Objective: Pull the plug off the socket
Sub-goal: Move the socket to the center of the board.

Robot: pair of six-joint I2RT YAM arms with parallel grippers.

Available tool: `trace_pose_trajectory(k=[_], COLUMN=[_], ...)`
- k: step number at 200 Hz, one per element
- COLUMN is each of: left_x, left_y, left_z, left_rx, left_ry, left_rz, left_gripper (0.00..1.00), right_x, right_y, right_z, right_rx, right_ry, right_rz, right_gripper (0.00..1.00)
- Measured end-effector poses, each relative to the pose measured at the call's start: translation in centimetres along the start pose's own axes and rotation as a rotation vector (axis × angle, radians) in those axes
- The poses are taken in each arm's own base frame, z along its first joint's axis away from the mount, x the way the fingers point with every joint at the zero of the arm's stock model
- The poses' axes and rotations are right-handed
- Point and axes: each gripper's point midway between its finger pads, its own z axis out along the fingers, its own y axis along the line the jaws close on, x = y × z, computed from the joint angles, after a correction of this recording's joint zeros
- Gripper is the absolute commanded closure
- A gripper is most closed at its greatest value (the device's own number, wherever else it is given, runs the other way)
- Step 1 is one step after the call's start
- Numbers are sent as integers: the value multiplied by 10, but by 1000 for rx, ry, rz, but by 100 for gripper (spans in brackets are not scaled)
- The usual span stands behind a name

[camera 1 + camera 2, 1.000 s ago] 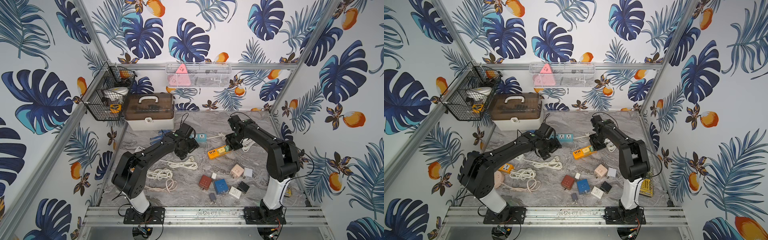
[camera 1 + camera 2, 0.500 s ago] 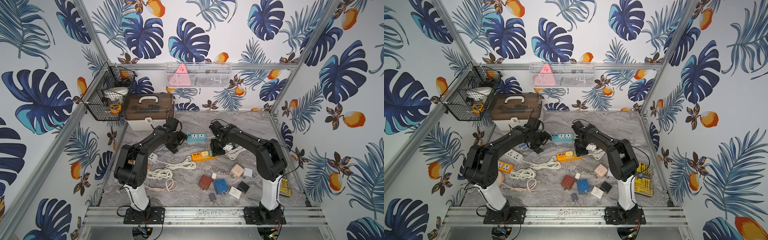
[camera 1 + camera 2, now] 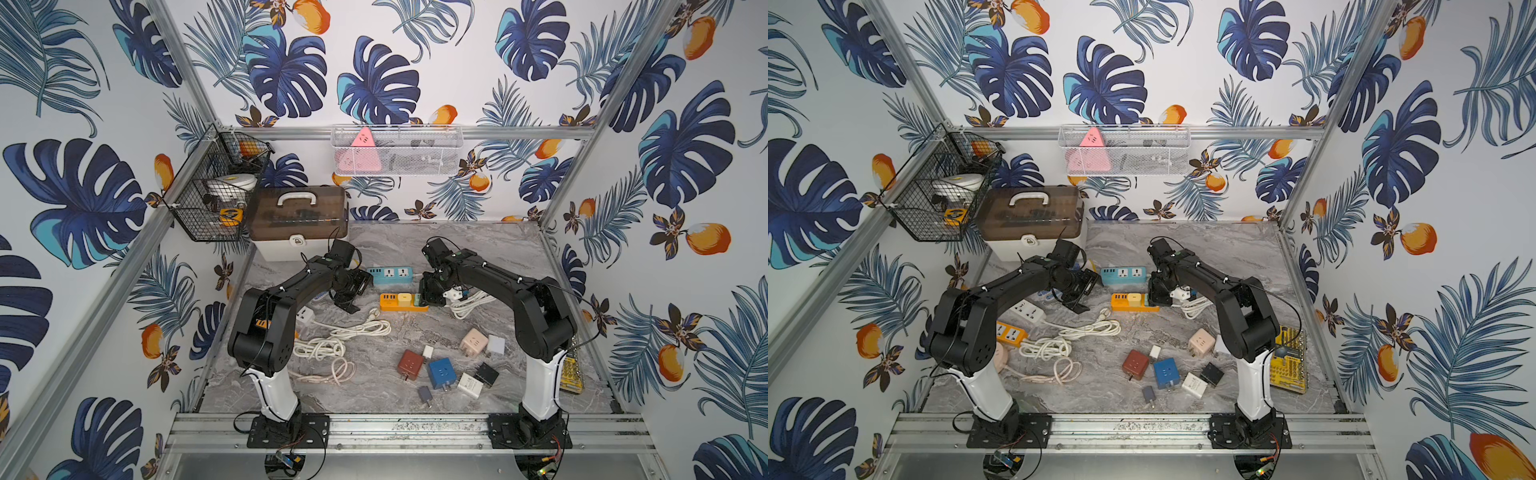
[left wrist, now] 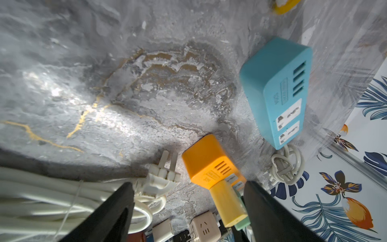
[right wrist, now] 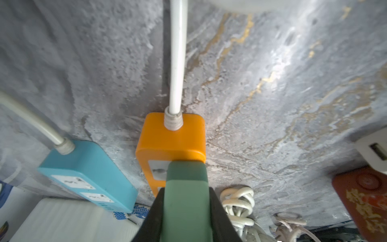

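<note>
1. Right gripper: black fingers clamped flat on both sides of the green plug. The plug fills the whole gap between them.
2. The plug's far end butts against the white socket face of the orange power strip. How deep the pins sit cannot be told.
3. Both top views: the orange power strip lies flat mid-table, with the right gripper at its right end.
4. Left gripper: jaws spread wide and holding nothing, near the strip's other end. Its fingers are clear of the strip.
5. Green plug: matte, rounded rectangular block. A yellow plug of the same shape sits just beside it on the strip.
6. Strip: glossy orange plastic with rounded corners and slotted vents. A ribbed white collar feeds a smooth round white cord.
7. Tabletop: grey marbled surface, rough-looking, with gold veins.
8. Blue power strip: same boxy form, lying near the orange one and apart from it.
</note>
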Motion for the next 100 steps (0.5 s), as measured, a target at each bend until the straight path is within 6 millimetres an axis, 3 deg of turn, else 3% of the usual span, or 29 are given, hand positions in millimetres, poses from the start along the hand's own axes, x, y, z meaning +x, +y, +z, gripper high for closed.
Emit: trace_pose_trajectory(k=[21,56,78,100], left_x=[-2,2,9,17], left_y=[-4,-10,-18,-28], left_z=[4,19,26,31], left_rx=[4,11,15,25], left_ry=[-1,11,19,19], left_rz=[-12,-38,-49,-45], left_gripper=[8,7,8,9], right_x=[-7,-4,12,18], right_y=[8,15,28,38], right_z=[3,-1,-22,-57], right_rx=[-30,-59,-111,-187], right_ry=[-2,33,70,77], right_rz=[9,-18,-102,-193], right_gripper=[45,32,29,29])
